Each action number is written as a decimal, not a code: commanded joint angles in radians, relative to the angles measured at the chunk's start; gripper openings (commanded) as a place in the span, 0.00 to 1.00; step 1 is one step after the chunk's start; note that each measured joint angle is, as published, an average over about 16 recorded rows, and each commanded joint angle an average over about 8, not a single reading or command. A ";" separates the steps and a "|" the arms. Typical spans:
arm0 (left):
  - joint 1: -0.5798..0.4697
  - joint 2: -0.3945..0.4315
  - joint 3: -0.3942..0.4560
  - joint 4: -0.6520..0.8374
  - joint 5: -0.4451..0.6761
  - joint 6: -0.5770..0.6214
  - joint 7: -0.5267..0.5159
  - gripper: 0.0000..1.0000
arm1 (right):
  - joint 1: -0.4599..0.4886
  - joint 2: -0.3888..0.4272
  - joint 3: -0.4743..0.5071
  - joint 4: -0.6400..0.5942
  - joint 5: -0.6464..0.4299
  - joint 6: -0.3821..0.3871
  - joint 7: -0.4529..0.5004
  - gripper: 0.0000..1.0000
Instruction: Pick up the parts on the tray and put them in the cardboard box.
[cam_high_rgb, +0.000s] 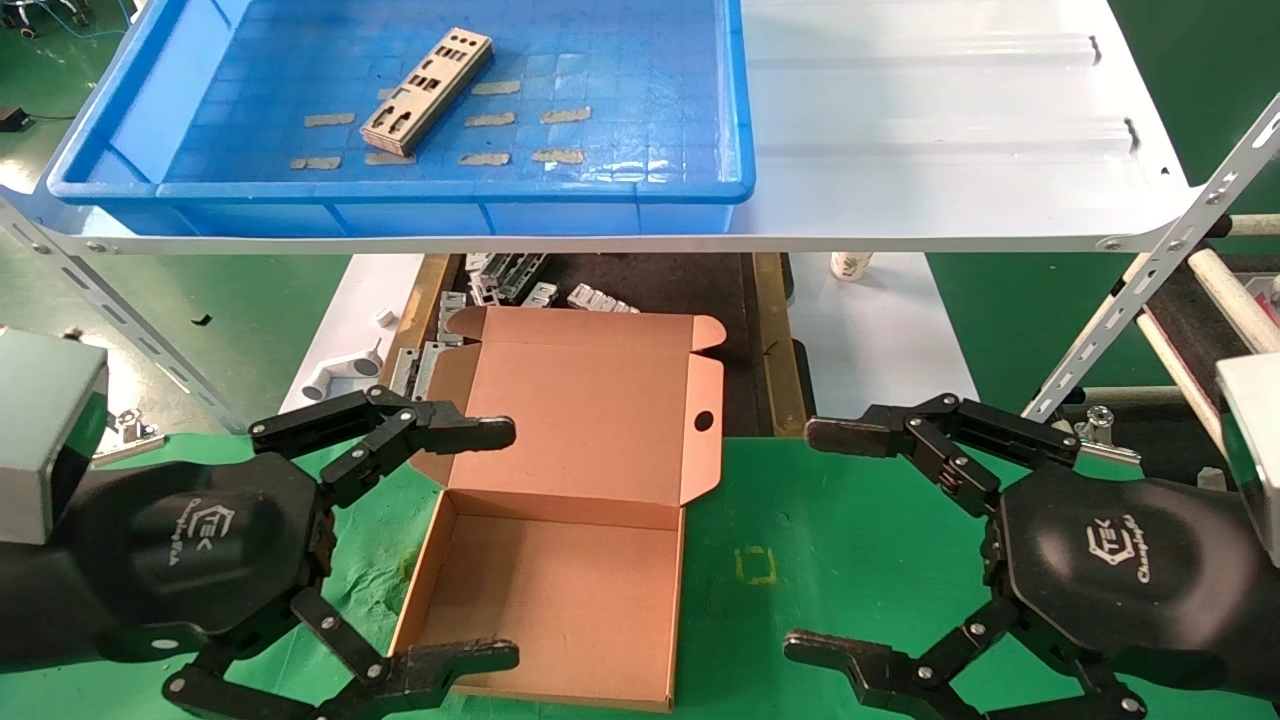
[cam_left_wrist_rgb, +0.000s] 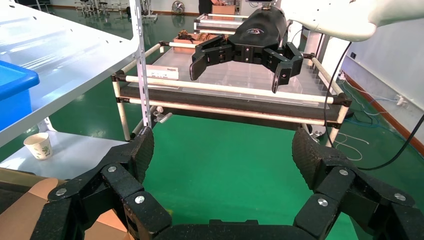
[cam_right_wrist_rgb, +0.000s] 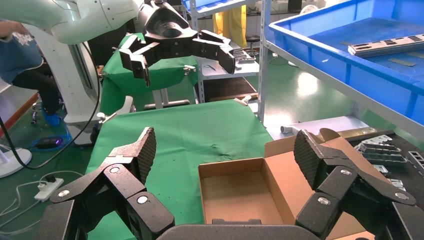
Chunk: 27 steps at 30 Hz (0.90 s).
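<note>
- Nothing is picked up yet: the left gripper (cam_high_rgb: 480, 545) and right gripper (cam_high_rgb: 835, 540) hang low on either side of the cardboard box (cam_high_rgb: 560, 590), jaws spread wide and empty.
- Next, I judge, one arm must rise over the white shelf (cam_high_rgb: 950, 120) into the blue tray (cam_high_rgb: 150, 100).
- The parts (cam_high_rgb: 428, 90), thin silver-grey punched plates seemingly stacked, lie aslant on the tray floor among tan tape patches (cam_high_rgb: 565, 115).
- The box sits open and empty on the green surface (cam_high_rgb: 850, 560).
</note>
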 joint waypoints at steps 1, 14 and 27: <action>0.000 0.000 0.000 0.000 0.000 0.000 0.000 1.00 | 0.000 0.000 0.000 0.000 0.000 0.000 0.000 1.00; 0.000 0.000 0.000 0.000 0.000 0.000 0.000 1.00 | 0.000 0.000 0.000 0.000 0.000 0.000 0.000 1.00; 0.000 0.000 0.000 0.000 0.000 0.000 0.000 1.00 | 0.000 0.000 0.000 0.000 0.000 0.000 0.000 1.00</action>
